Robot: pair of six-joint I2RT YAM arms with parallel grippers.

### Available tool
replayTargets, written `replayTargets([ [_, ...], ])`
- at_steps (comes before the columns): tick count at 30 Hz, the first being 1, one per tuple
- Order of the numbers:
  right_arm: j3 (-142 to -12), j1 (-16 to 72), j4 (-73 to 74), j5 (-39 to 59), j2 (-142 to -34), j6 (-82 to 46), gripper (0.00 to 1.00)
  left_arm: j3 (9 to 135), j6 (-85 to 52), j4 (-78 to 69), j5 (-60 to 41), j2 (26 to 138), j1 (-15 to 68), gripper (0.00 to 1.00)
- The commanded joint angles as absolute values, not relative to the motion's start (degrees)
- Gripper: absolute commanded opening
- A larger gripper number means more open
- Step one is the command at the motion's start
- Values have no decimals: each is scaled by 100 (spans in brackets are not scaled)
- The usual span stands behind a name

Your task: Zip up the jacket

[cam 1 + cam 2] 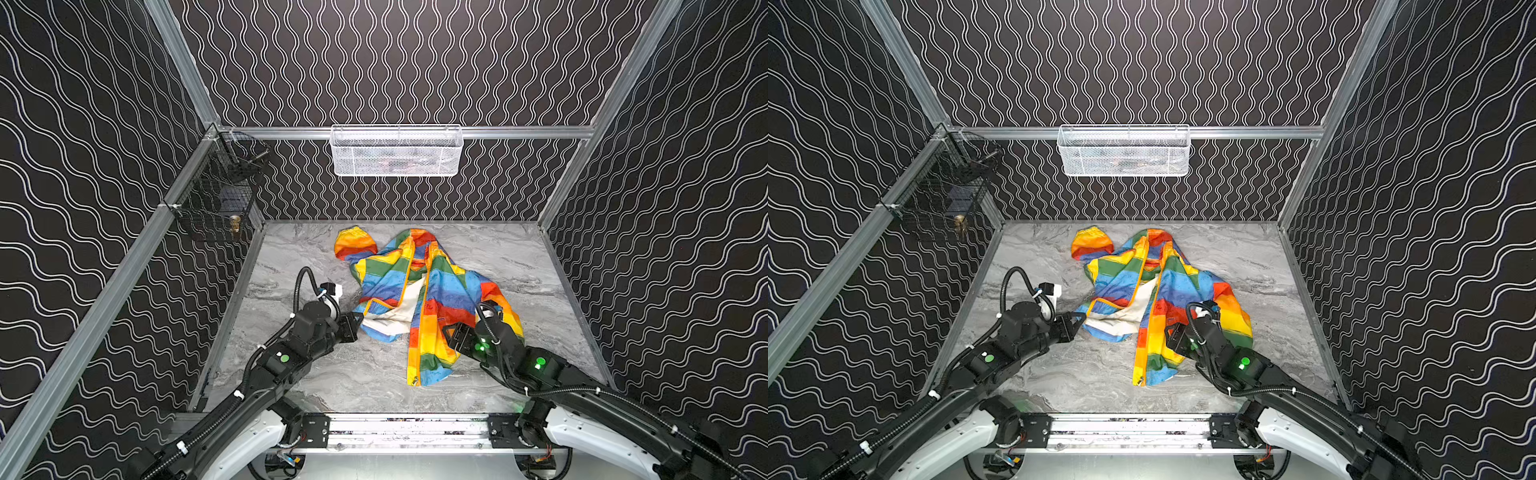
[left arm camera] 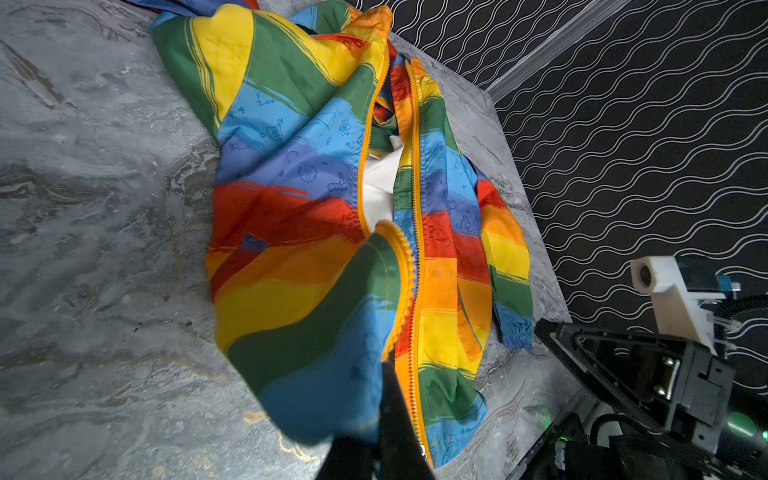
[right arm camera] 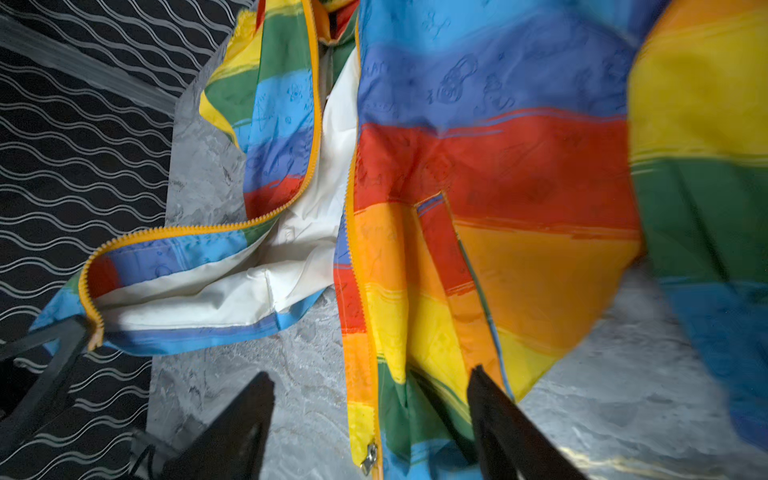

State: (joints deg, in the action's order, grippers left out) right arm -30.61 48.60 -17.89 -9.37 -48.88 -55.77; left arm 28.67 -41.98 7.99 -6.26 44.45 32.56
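In both top views the jacket [image 1: 415, 286] lay unzipped, mid-rear on the grey surface [image 1: 316, 374]. Left wrist view: the left pincer [image 2: 385, 374] was clamped on one panel's orange zipper edge [image 2: 405, 282] (corner lifted). Right wrist view: the right pincer [image 3: 370, 374] stood apart, straddling the other zipper band [image 3: 353, 257] near its slider [image 3: 369, 455].

A: How is the jacket [image 1: 440, 286] striped?
B: In red, orange, yellow, green, blue; white lining [image 1: 399, 309] and orange zipper band [image 3: 316, 124] are seen.
A: The tabletop [image 1: 332, 374]?
B: Grey marbling is shown.
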Motion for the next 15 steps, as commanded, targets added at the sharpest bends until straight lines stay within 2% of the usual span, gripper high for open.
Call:
replayTargets([
  [1, -3236, 4865, -1624, -130, -5187, -5483, 64, 2717, -4394, 460, -822, 4488, 3222, 0],
  [6, -3163, 4882, -1270, 754, -5723, -5851, 54, 2725, -4407, 464, -1028, 4809, 3196, 0],
  [10, -2765, 4979, -682, 1142, -5713, -6248, 54, 2745, -4280, 407, -1205, 5046, 3186, 0],
  [15, -2682, 5363, -828, 1008, -5575, -6530, 57, 2586, -4298, 184, -1261, 5091, 3194, 0],
])
